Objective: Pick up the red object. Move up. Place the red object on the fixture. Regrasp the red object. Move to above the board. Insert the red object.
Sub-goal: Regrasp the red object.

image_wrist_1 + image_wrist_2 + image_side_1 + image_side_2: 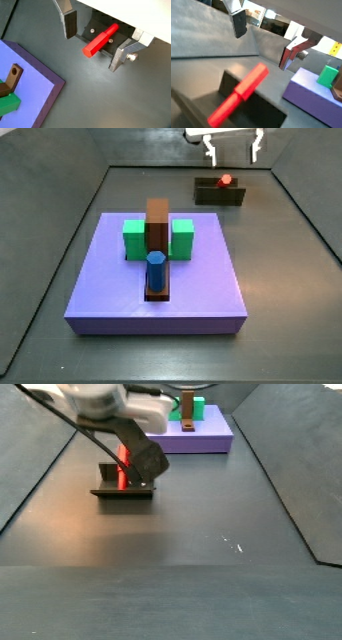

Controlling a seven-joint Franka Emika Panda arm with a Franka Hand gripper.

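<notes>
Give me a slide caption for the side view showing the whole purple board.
Red peg resting on the fixture behind the board, with the gripper open above it.

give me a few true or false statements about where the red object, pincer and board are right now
1. The red object sits on the fixture. True.
2. The pincer is clamped on the red object. False: in a wrist view its fingers stand apart with the red object between them, untouched.
3. The board carries green blocks, a brown bar and a blue peg. True.
4. The fixture stands on the board. False: it stands on the floor beyond the board.
5. The pincer hangs over the blue peg. False: in a side view it hangs above the fixture.
</notes>
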